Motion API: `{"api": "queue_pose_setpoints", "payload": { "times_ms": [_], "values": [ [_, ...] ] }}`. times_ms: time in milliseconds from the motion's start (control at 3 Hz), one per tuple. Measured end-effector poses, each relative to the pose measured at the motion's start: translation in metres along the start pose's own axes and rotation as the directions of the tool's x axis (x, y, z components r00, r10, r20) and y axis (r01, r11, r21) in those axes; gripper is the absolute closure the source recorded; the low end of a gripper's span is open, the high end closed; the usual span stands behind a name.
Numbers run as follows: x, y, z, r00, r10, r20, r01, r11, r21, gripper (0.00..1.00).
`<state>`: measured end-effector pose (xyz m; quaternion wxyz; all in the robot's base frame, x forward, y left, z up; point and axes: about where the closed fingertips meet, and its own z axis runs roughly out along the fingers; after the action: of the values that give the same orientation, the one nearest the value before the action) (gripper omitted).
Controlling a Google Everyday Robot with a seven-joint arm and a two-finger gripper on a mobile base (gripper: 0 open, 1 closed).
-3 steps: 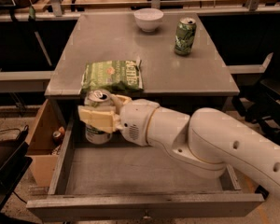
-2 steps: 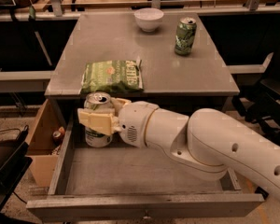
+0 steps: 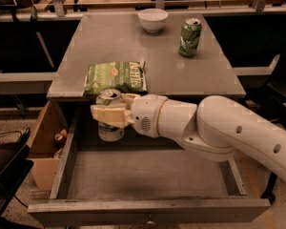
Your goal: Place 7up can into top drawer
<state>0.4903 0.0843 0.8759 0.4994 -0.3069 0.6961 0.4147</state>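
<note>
Camera view, sole view on record. Hand (image 3: 108, 115) sits left of centre in the frame, at the end of the white arm (image 3: 219, 128) that reaches in from the lower right. Its pale fingers (image 3: 105, 113) are closed across the middle of the 7up can (image 3: 110, 131), which stands upright in the grip, silver top showing above the fingers and lower body below them.

The can is over the rear left part of the top drawer (image 3: 148, 175), just in front of the desk (image 3: 133, 46) edge. The drawer is pulled fully out toward the bottom of the frame, its grey floor bare. Whether the can's base touches that floor cannot be told; the rear of the drawer is in shadow.

On the desk, above the hand, lies a green chip bag (image 3: 115, 77) near the front edge. A darker green can (image 3: 189, 37) and a white bowl (image 3: 152, 19) stand well apart from it toward the upper part of the frame. A cardboard box (image 3: 43, 142) sits at the left, outside the drawer wall.

Assessment: the step in hand is carrying, with placement still to come. The next move calls for carrying the can further right across the drawer and lowering it until its base is seated flat, then opening the fingers and lifting clear without tipping it.
</note>
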Motion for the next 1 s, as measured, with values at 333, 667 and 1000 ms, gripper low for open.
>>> {"api": "queue_pose_setpoints", "payload": {
  "times_ms": [333, 667, 1000],
  "values": [
    [-0.001, -0.043, -0.015, 0.997, -0.055, -0.057, 0.052, 0.9976, -0.046, 1.00],
    [0.015, -0.076, -0.046, 0.987, -0.093, -0.128, 0.080, 0.9916, -0.101, 1.00],
    [0.042, -0.076, -0.066, 0.980, -0.100, -0.175, 0.060, 0.9738, -0.219, 1.00]
  ]
}}
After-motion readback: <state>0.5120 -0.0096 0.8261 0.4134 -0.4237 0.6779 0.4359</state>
